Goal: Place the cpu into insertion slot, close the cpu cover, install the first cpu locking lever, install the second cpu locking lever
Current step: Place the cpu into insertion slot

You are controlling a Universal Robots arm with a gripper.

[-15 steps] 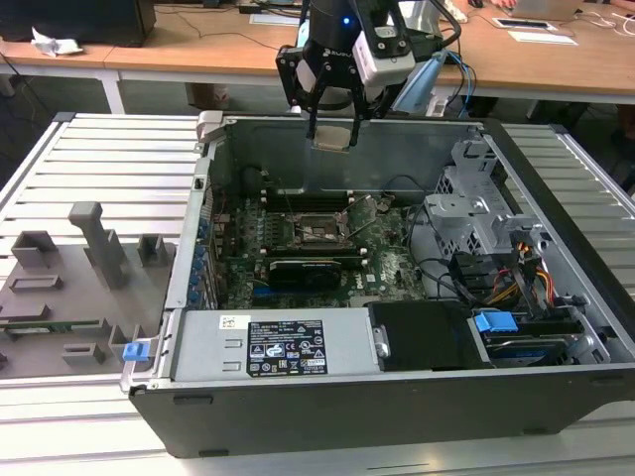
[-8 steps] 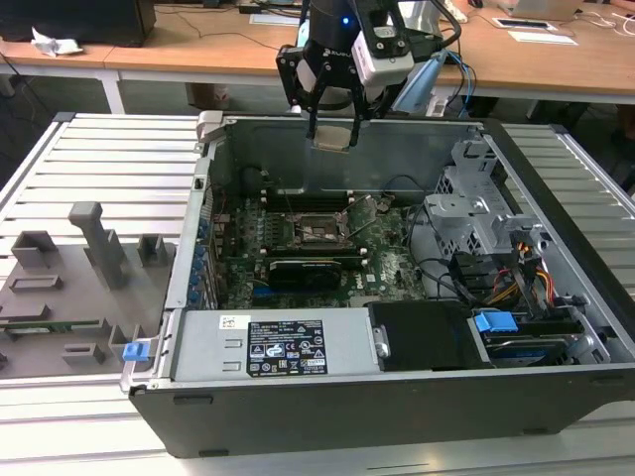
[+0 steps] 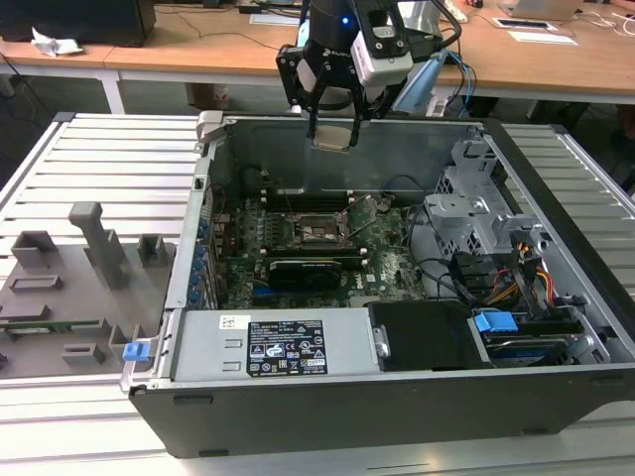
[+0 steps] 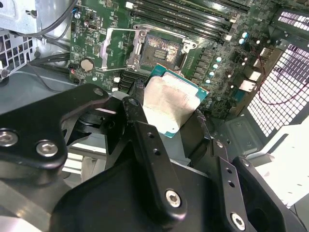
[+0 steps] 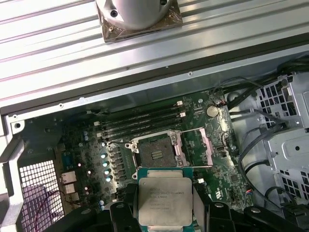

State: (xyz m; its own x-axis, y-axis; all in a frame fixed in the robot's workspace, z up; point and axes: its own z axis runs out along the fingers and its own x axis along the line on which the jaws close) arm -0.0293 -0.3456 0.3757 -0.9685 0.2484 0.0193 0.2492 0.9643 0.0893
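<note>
Exterior view, left to right: grey fixture tray [image 3: 60,288] sits outside the open PC case [image 3: 397,407]. The gripper [image 3: 332,137] hangs over the inside of the case, at 12 o'clock from the insertion slot [image 3: 319,230] and well apart from the motherboard [image 3: 387,268]. The drive cage [image 3: 476,213] is at 3 o'clock from the slot. A long black card [image 3: 303,270] lies just beside the slot at 6 o'clock. The claw is pinching the cpu [image 3: 332,145] by two opposite edges. In both wrist views the chip [image 5: 165,200] sits flat between the fingers [image 4: 137,104], metal lid toward the cameras. The second wrist view shows a pale smear on that lid. The slot [image 5: 157,151] is bare with its contacts exposed, and the cpu cover [image 5: 206,147] is swung open beside it. I can pick out the locking levers in both wrist views. My read: step one is in hand, with the cpu in transit and nothing seated, closed or latched. Seating it calls for squaring the chip to the socket rim, matching its orientation, and a level, straight drop with no sliding across the contacts. The open cover and the card leave the fingers little room.
</note>
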